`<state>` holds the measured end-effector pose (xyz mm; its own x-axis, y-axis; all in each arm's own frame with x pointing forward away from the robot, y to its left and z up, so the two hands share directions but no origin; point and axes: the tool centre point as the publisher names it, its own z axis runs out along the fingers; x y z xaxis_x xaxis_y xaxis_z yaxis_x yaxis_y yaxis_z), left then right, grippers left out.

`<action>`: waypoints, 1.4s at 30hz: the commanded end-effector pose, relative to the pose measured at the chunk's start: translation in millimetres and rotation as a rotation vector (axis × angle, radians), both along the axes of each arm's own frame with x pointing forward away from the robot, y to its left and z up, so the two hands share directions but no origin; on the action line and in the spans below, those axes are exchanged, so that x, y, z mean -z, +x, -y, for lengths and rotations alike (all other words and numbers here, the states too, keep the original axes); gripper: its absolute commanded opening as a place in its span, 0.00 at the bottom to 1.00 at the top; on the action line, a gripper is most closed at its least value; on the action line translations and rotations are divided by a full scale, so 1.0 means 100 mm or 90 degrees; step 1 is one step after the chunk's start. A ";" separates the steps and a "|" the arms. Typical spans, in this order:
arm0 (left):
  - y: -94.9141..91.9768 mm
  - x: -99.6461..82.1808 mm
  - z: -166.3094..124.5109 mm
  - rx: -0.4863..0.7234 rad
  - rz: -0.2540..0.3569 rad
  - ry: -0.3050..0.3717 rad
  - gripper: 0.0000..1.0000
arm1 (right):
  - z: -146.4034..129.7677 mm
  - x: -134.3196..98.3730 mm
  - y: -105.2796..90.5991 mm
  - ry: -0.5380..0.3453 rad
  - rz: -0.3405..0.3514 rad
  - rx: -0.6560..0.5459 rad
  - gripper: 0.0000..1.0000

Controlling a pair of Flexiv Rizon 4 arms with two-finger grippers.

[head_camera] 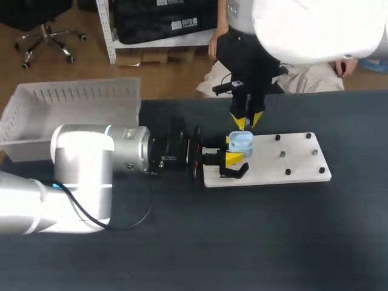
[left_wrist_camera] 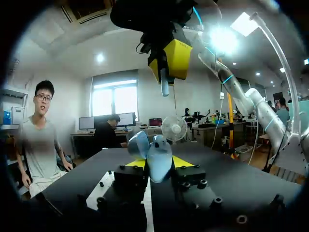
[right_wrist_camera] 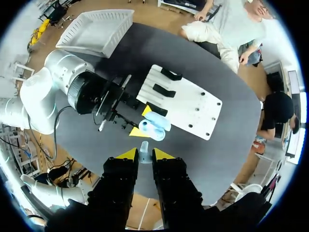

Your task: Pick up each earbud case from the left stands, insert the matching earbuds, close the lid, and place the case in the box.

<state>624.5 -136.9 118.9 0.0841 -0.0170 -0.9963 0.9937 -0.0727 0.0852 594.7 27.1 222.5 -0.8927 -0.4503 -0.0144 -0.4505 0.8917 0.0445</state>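
Note:
A light blue earbud case [head_camera: 241, 142] with its lid open is held over the left end of the white stand board [head_camera: 291, 162]. My left gripper [head_camera: 233, 150] is shut on it from two sides. In the left wrist view the open case [left_wrist_camera: 153, 155] sits between the yellow tips of that gripper [left_wrist_camera: 158, 164]. My right gripper [head_camera: 247, 121] hangs just above the case, shut on a small pale earbud [right_wrist_camera: 144, 147]. In the right wrist view the case [right_wrist_camera: 155, 125] lies straight ahead of the right gripper [right_wrist_camera: 144, 154]. From the left wrist, the right gripper [left_wrist_camera: 165, 67] shows overhead with the earbud [left_wrist_camera: 164, 83] pointing down.
A black stand [head_camera: 234, 171] sits on the board's near left corner, and two more black stands [right_wrist_camera: 164, 82] show in the right wrist view. Small black pegs [head_camera: 282, 154] dot the board's right half. A white slatted box [head_camera: 73, 109] stands at the table's far left.

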 end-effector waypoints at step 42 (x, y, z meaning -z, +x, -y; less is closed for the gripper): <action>-0.01 0.01 0.00 -0.003 0.002 -0.002 0.00 | -0.15 0.43 0.04 -0.037 0.027 0.001 0.00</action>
<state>624.5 -136.9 118.9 0.0841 -0.0170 -0.9963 0.9937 -0.0727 0.0852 600.1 41.3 181.7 -0.8914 -0.4528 -0.0215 -0.4523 0.8916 -0.0224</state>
